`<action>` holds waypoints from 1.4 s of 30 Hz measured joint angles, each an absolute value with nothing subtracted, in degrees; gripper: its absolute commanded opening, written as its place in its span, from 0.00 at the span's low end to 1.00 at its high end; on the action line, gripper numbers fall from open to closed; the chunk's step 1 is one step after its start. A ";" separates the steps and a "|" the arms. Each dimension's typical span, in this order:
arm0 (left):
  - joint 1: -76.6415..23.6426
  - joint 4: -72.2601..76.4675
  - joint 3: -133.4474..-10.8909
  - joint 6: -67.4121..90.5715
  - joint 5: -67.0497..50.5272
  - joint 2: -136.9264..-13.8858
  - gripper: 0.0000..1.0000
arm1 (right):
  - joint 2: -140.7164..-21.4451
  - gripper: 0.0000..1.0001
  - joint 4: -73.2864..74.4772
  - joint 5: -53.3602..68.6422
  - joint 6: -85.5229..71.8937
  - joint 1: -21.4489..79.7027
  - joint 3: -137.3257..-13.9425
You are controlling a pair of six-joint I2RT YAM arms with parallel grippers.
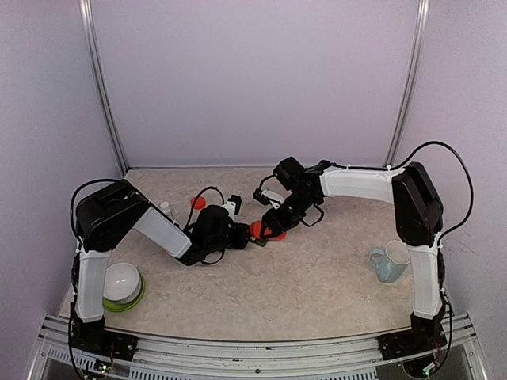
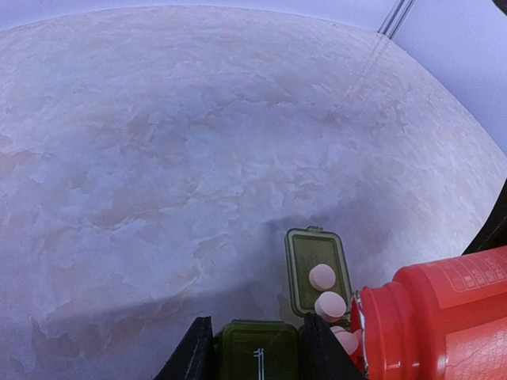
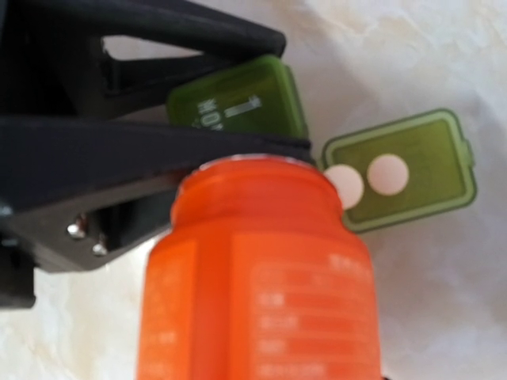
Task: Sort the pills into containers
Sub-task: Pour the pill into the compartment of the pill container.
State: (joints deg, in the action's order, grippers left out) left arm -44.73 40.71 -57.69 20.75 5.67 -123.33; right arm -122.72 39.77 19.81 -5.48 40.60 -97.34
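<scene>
The containers [image 2: 257, 348], a dark green strip, sit between the fingers [image 2: 194, 352] of my left gripper [image 2: 255, 340], which is shut on a closed compartment. Beside it one compartment's lid [image 2: 317, 265] lies open flat on the table, with two pale pink pills [image 2: 322, 277] on it. More pills show at the mouth of the orange-red bottle [image 3: 261, 277]. My right gripper [image 1: 273, 228] is shut on that bottle and holds it tipped, mouth over the open compartment. In the right wrist view the bottle hides that gripper's fingers. The containers [image 3: 238, 103] and the pills [image 3: 388, 174] lie past the bottle's mouth.
A red cap [image 1: 198, 203] and a small white bottle [image 1: 165, 209] stand behind the left arm. A white bowl on a green plate [image 1: 122, 283] is at the near left. A pale blue mug [image 1: 390, 261] stands at the right.
</scene>
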 measured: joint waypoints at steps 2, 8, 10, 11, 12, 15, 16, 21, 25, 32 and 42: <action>-44.71 40.60 -57.69 20.73 5.89 -123.26 0.19 | -122.34 0.07 38.63 19.99 -5.48 40.60 -96.40; -44.71 40.53 -57.69 20.75 6.13 -123.26 0.19 | -121.01 0.06 34.68 20.84 -5.37 40.53 -93.06; -44.71 40.51 -57.69 20.73 6.20 -123.26 0.19 | -120.36 0.06 32.93 21.19 -5.32 40.53 -91.50; -44.73 40.51 -57.69 20.75 6.24 -123.26 0.19 | -120.05 0.06 32.08 21.41 -5.28 40.53 -90.72; -44.73 40.51 -57.69 20.75 6.26 -123.26 0.19 | -119.72 0.05 31.16 21.52 -5.26 40.53 -90.00; -44.73 40.51 -57.69 20.73 6.31 -123.26 0.19 | -118.91 0.05 28.69 21.85 -5.08 40.51 -87.99; -44.71 40.51 -57.69 20.73 6.31 -123.26 0.19 | -118.61 0.05 27.77 21.93 -4.97 40.51 -87.24; -44.73 40.51 -57.69 20.71 6.33 -123.26 0.19 | -117.23 0.04 23.38 22.24 -4.45 40.51 -83.66; -44.73 40.49 -57.69 20.71 6.33 -123.24 0.19 | -116.44 0.04 20.80 22.24 -4.08 40.51 -81.62; -44.73 40.49 -57.69 20.69 6.46 -123.26 0.19 | -115.42 0.03 15.14 22.33 -3.86 40.53 -77.93; -44.73 40.49 -57.69 20.58 6.46 -123.24 0.19 | -114.48 0.02 10.44 22.39 -3.88 40.51 -74.81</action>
State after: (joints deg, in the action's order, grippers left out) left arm -44.73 40.49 -57.69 20.58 6.46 -123.24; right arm -114.48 10.44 22.39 -3.88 40.51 -74.81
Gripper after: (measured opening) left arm 0.328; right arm 0.522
